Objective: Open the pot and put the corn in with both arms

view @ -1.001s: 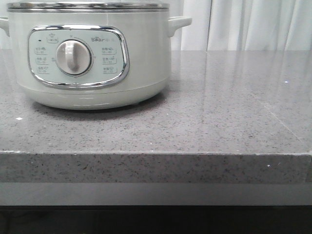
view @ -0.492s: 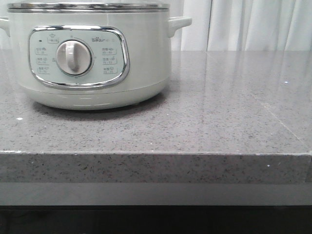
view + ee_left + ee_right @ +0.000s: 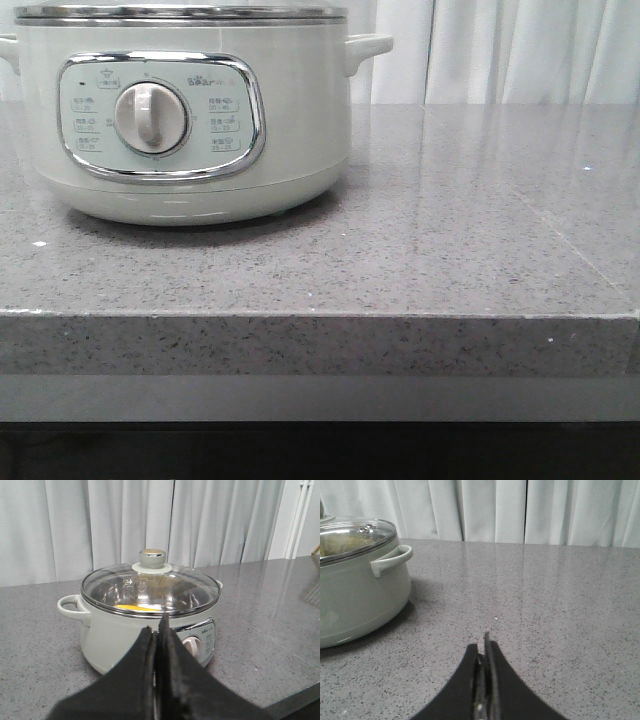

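The pale grey-green pot point(image 3: 190, 120) stands at the left of the grey stone counter, its dial panel facing the front camera. In the left wrist view the pot point(image 3: 115, 635) has its glass lid point(image 3: 150, 587) with a round knob point(image 3: 152, 557) resting on it. A yellow strip, seemingly the corn point(image 3: 134, 608), shows through the glass inside the pot. My left gripper point(image 3: 155, 625) is shut and empty, hanging short of the pot's front. My right gripper point(image 3: 483, 642) is shut and empty over bare counter, to the right of the pot point(image 3: 355, 595). Neither gripper shows in the front view.
The grey speckled counter point(image 3: 450, 230) runs to the right of the pot, with its front edge point(image 3: 320, 340) near the camera. White curtains point(image 3: 500, 50) hang behind the counter.
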Controlling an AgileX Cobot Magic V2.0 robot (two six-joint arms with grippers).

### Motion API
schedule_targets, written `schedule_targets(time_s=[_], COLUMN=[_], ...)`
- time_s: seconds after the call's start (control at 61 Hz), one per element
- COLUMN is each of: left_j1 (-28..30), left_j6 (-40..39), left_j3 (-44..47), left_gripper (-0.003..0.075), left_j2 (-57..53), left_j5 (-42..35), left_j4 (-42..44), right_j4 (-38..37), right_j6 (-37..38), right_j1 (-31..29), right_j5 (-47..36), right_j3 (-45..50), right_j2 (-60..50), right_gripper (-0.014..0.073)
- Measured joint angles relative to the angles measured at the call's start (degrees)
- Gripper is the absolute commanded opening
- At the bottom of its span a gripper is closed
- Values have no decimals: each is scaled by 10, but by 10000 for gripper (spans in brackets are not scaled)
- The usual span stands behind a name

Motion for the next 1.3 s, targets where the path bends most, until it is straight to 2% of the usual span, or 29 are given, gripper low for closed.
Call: schedule_targets(time_s=[0.148,0.279,0.574,0.771,1.034,1.296], left_j1=[0,21,176,240,257,257], left_j6=[-5,-75,-110,-113,-114,-114], left_j3=[15,62,194,260,301,304], left_gripper=[-18,-18,-18,-18,-18,-18], left_j2=[-6,-28,-52,-61,-62,-62], left_j5=[-13,-50,-87,-90,-112,-149], left_j4=[16,79,107,104,89,80], right_j4=[0,0,0,0,0,0], right_j6=[0,0,0,0,0,0], right_j1=[0,0,0,0,0,0], right_j5=[0,0,0,0,0,0], right_j3=[0,0,0,0,0,0], right_j2=[0,0,0,0,0,0], right_gripper=[-69,-69,-69,-69,-69,-69])
